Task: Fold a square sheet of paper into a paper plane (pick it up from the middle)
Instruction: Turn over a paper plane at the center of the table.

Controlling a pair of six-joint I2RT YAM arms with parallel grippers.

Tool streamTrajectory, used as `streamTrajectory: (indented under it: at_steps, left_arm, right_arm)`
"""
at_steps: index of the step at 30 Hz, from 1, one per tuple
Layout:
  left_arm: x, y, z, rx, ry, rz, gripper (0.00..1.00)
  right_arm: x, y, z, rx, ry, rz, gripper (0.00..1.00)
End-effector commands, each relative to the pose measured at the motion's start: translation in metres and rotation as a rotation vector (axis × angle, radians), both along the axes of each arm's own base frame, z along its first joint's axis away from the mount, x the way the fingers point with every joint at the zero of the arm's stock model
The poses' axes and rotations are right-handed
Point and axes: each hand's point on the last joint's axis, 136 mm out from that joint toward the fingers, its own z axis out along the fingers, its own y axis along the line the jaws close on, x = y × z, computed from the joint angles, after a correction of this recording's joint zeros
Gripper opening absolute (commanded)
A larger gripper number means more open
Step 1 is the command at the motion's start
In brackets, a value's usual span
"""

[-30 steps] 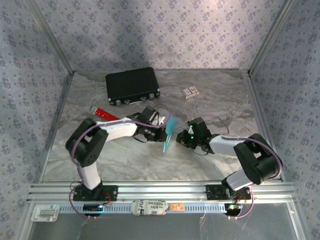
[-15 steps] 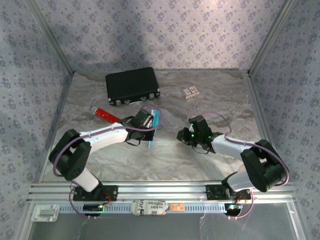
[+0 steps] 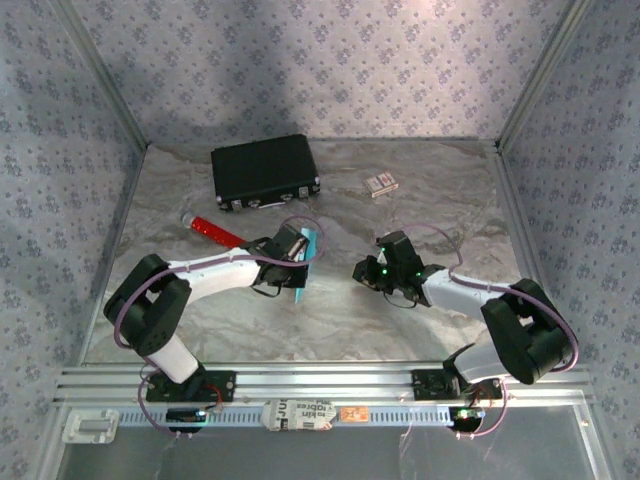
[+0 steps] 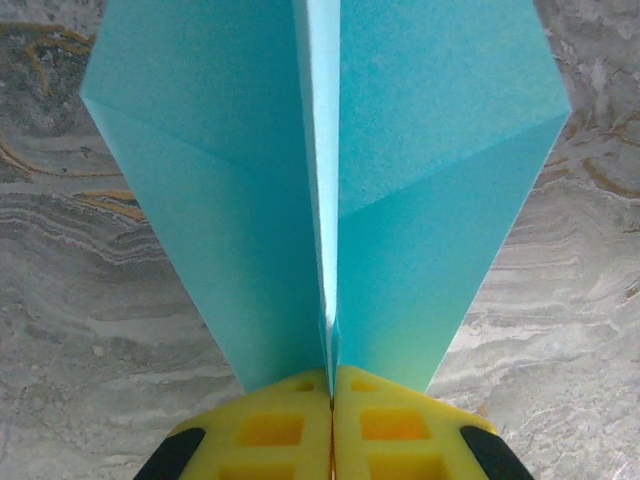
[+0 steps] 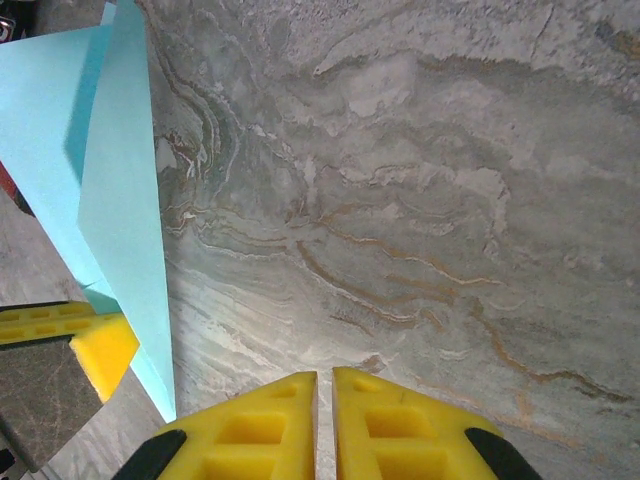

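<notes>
Cyan-blue paper, folded into the paper plane, stands on edge near the middle of the worktop, a little toward its left edge. The two wings spread apart from a long centre crease. The left gripper has its yellow fingers pressed together on that crease at the narrow end. Whether the plane's lower edge touches the marbled surface is hard to tell from above.

The right gripper is close by on the plane's right. Its fingers are all but closed, with nothing between them.

The folding looks finished, so the step in hand is probably laying the plane down. To do it well, lower it crease first and open the fingers slowly so the wings do not spring. Stay clear of the red tube and the black case toward the far edge.
</notes>
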Motion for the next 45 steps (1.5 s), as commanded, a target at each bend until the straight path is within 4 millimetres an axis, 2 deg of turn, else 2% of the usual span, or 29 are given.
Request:
streamTrajectory:
  at_steps: [1,20,45]
  left_arm:
    - [-0.003,0.001,-0.006,0.019,0.011,-0.002,0.08]
    - [-0.004,-0.002,-0.010,0.031,0.017,-0.022,0.16]
    - [-0.006,-0.010,-0.017,0.101,0.013,-0.074,0.15]
  right_arm:
    - [0.004,0.001,0.009,-0.011,-0.030,0.003,0.13]
    - [0.004,0.002,0.007,-0.014,-0.023,0.009,0.14]
    - [0.002,0.000,0.002,-0.019,-0.011,0.009,0.14]
